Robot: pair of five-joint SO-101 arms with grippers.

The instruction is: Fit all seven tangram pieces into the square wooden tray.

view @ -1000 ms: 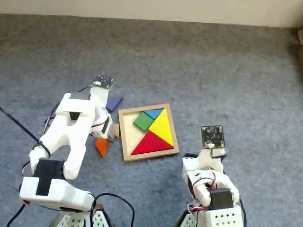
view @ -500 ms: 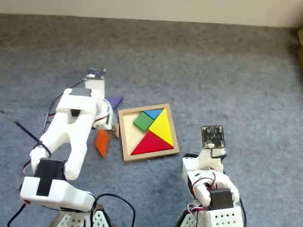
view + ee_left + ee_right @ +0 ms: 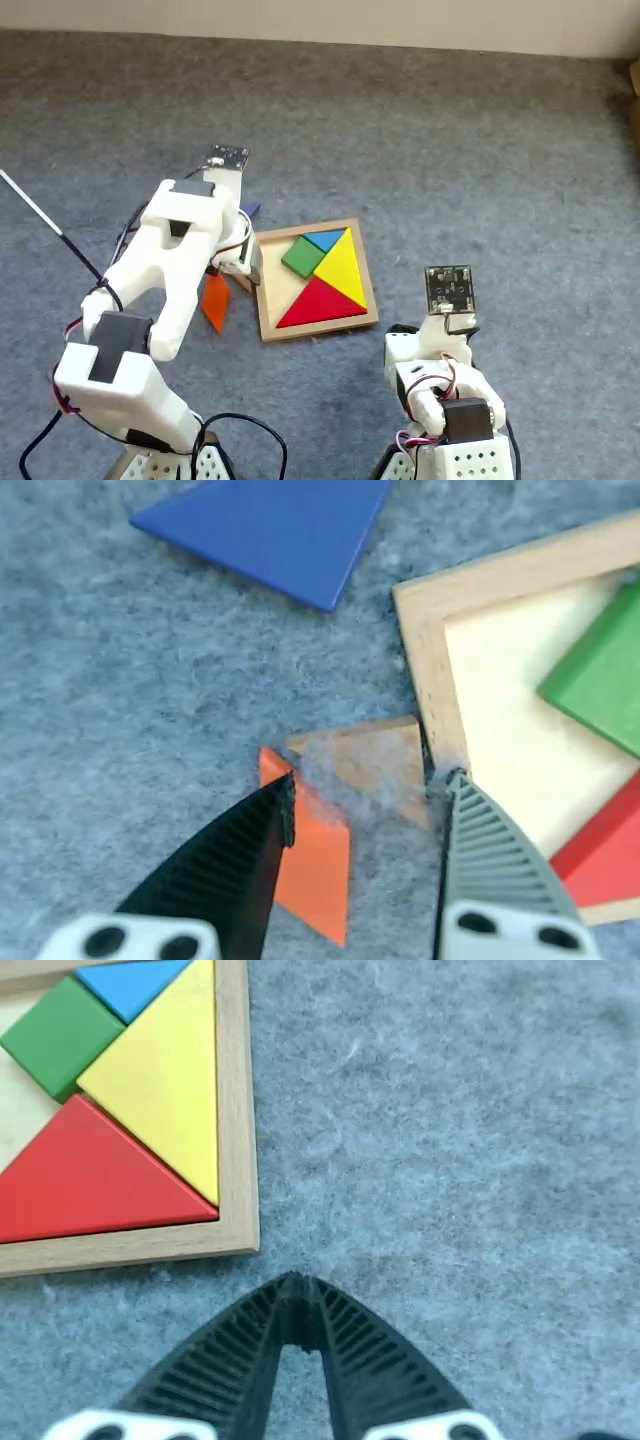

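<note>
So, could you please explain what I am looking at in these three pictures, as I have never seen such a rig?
These are two small white robot arms, the left arm and the right arm, on grey carpet. One picture looks down from a fixed camera above; the other two come from a camera on each wrist, looking past its end effector. A wooden tray holds a green square, blue triangle, yellow triangle and red triangle. An orange piece, a dark blue piece and a tan triangle lie outside it. The left end effector is open, straddling the tan triangle by the tray's left side. The right end effector is shut, holding nothing, over carpet near the tray.
</note>
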